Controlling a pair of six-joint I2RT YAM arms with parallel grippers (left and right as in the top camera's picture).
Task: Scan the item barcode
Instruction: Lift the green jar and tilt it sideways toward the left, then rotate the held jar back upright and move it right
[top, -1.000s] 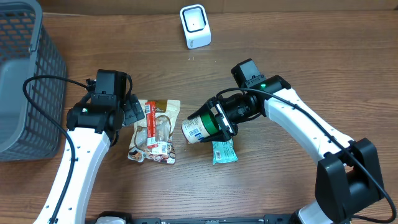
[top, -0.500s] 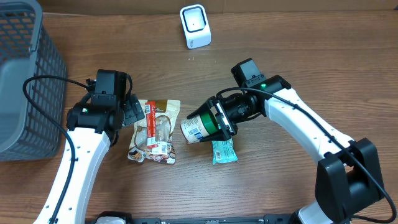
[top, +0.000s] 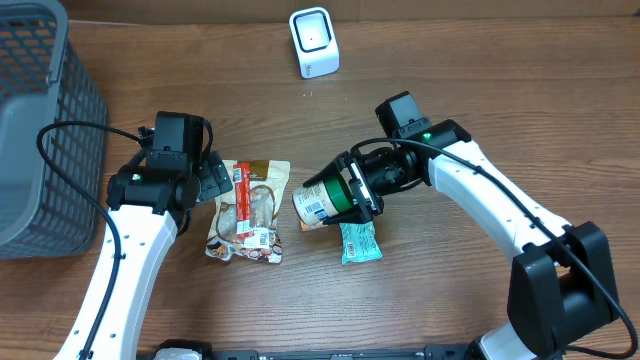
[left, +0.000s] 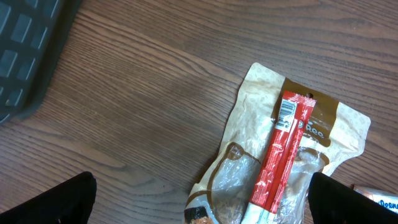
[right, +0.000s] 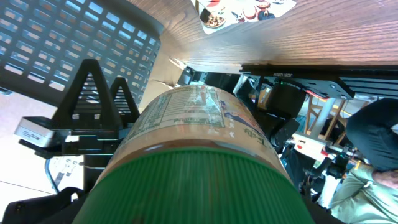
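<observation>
Over the table (top: 500, 90) we see right jaws clamping a jar (top: 322, 200), left jaws spread beside a snack packet (top: 250, 215).

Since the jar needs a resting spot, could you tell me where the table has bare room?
Bare wood lies between basket and scanner, and right of the scanner in the overhead view. Crowded mid-table: pouch, jar, teal packet.

Dark brown wood-grain table (top: 480, 80), grain running from 9 to 3 o'clock, evenly lit, shadows soft. At 9 to 10 o'clock, a grey mesh basket (top: 40, 120) standing on it. Along 12 o'clock, a pale strip (top: 450, 6) beyond the table's edge.
</observation>
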